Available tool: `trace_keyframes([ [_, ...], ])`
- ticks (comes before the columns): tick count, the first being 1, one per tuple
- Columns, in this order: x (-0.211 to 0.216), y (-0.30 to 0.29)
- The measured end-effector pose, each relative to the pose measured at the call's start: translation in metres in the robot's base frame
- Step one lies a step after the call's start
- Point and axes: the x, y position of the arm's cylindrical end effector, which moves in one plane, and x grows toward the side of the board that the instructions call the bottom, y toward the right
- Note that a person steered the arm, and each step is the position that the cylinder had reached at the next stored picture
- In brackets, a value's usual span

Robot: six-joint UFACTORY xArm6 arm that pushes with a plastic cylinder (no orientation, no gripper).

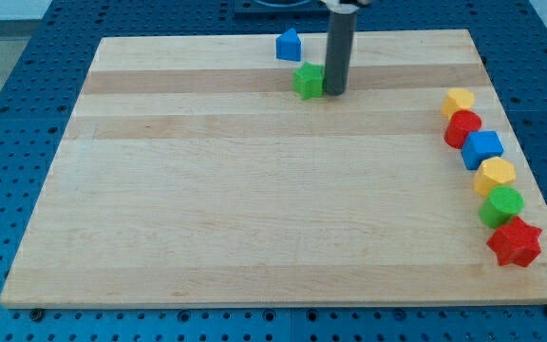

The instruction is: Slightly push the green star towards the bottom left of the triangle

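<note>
The green star (308, 80) lies near the view's top, a little right of the middle of the wooden board (254, 190). The blue triangle (289, 45) stands just above it and slightly to its left, a small gap apart. My tip (334, 92) is down on the board right against the star's right side. The dark rod rises from there out of the view's top.
A curved row of blocks runs down the board's right edge: a yellow block (459, 101), a red block (463, 126), a blue block (482, 149), a yellow block (495, 175), a green round block (501, 205) and a red star (515, 242).
</note>
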Motion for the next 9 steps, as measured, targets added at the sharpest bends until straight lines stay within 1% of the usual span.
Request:
trace_keyframes([
  [1, -0.013, -0.022],
  [2, -0.02, -0.02],
  [3, 0.025, 0.028],
  [4, 0.035, 0.011],
  [5, 0.029, -0.026],
  [6, -0.005, -0.022],
  [7, -0.015, -0.018],
  [8, -0.012, -0.002],
  [9, 0.001, -0.036],
])
